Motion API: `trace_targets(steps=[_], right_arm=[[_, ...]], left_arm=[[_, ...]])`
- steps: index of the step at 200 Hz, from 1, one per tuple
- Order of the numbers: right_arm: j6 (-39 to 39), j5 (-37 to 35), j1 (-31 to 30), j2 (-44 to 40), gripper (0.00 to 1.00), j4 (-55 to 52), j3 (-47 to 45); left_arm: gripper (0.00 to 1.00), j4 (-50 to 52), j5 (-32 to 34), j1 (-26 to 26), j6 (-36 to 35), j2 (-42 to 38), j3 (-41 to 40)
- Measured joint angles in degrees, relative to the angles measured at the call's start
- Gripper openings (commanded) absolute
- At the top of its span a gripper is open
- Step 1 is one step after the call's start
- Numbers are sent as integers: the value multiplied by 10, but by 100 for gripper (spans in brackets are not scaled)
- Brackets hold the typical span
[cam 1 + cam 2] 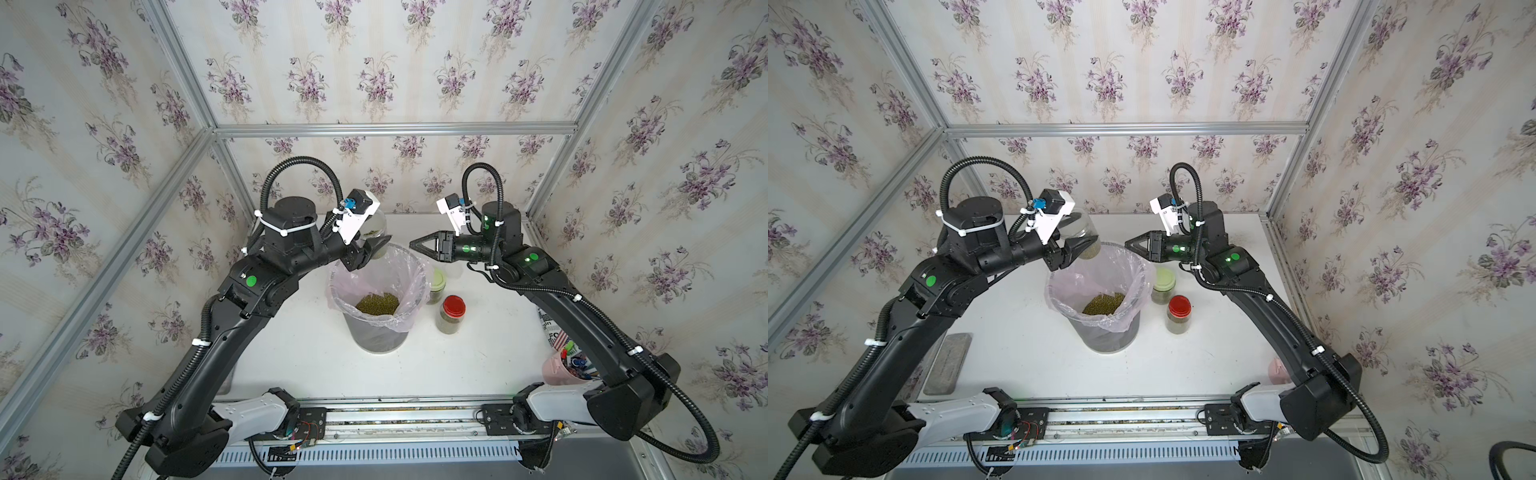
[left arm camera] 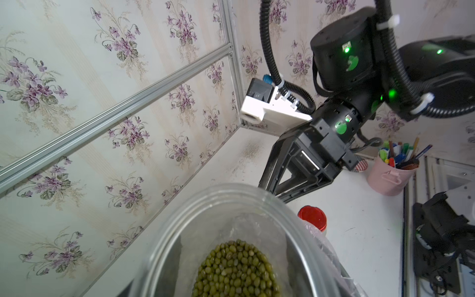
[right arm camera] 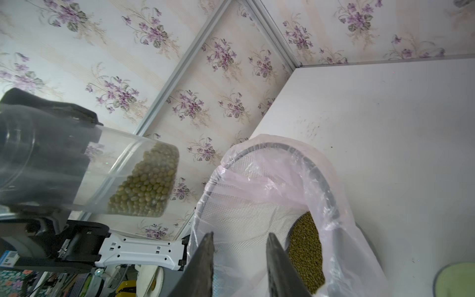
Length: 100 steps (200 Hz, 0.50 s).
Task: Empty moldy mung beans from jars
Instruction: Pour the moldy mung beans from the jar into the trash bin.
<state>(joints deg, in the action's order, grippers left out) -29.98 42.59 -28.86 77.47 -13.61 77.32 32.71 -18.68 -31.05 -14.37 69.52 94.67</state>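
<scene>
Left gripper (image 1: pixel 376 251): my fingers are clamped around the open end of a clear jar (image 3: pixel 115 167), which is tipped almost onto its side.
Beans in that jar: moldy mung beans (image 3: pixel 146 182), olive-green, are packed against the end farthest from my left fingers.
Bin: a grey bin (image 1: pixel 378 336) with a pinkish liner (image 1: pixel 415 266) stands just below my left gripper, and the jar's far end hangs over its back rim.
Beans in the bin: a heap of beans (image 1: pixel 377 302) lies at the bottom, below both grippers.
Right gripper (image 1: pixel 413 244): it is empty, with the fingers drawn in. They do not meet at the tips: my wrist view shows a gap. It hovers above the bin's rim, pointing at my left gripper, clear of the jar.
Other jars: a green-lidded jar (image 1: pixel 436 284) and a red-lidded jar (image 1: pixel 452 313) stand upright on the white table (image 1: pixel 311 361) below my right gripper, just beside the bin.
</scene>
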Motion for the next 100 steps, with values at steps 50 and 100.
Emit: trace_targets(steps=[50,100], right_arm=[[-74,61,-21,33,32,112,-22],[-121,93,-70,56,33,201,-26]], left_arm=[[42,0,-71,3,70,28,55],[43,-2,-109,3,100,44,56]])
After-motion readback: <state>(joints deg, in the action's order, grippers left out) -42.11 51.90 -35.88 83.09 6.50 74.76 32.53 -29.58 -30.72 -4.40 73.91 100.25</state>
